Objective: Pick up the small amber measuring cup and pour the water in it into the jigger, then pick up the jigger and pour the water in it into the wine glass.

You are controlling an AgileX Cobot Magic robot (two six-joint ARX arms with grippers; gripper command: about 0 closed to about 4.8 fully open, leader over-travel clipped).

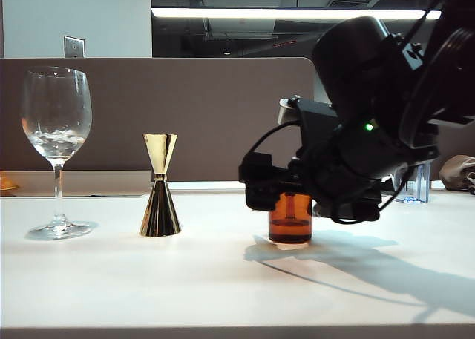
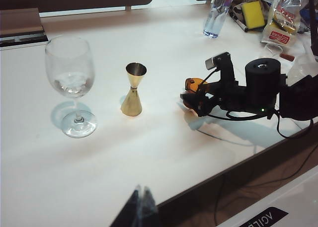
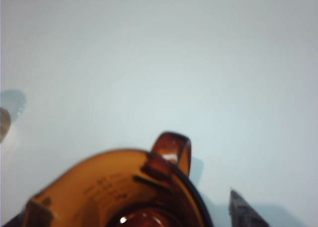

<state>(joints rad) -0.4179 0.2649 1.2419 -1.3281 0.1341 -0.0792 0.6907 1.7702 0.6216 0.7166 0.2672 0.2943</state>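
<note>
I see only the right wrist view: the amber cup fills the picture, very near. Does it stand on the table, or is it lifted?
Observer: In the exterior view the small amber measuring cup stands on the table. The right pincer is around its upper part, jaws open.
Operator: Where is the jigger?
Observer: The jigger stands upright, narrow cone up, between the cup and the wine glass, apart from both.
Operator: And the left pincer?
Observer: The left pincer hangs near the table's front edge, far from all three. It is shut.
</note>
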